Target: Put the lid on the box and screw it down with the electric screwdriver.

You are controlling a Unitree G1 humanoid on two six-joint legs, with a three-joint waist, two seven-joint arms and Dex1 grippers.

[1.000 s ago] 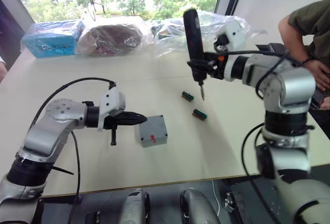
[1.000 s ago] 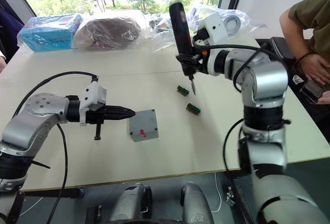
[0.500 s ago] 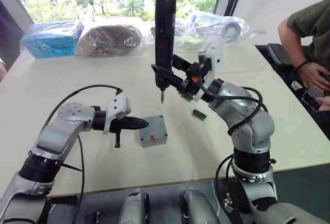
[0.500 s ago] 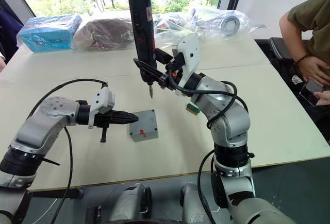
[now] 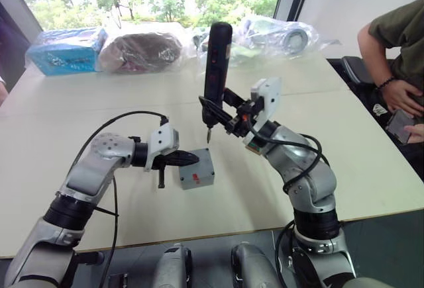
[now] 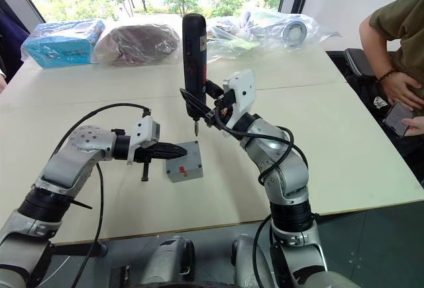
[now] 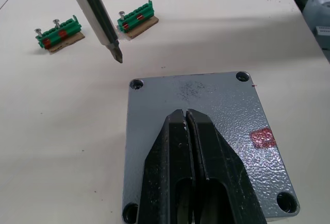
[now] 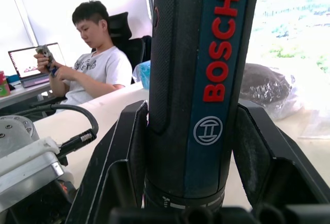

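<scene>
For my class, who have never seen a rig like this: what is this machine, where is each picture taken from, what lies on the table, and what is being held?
It is a two-armed robot. Two pictures come from cameras in its head; the other two from a camera on each wrist. On the table sits a grey box with its lid on. The left gripper, fingers shut, rests on the lid. The right gripper holds an electric screwdriver upright, its bit just above a corner screw hole. Two small green blocks lie beyond. Plastic bags line the far edge; a person sits nearby.

Right gripper [image 6: 207,110] held the screwdriver [image 6: 194,49] upright above the lidded box [image 6: 183,161]; left gripper [image 6: 177,150] touched its lid [image 6: 187,156].
</scene>
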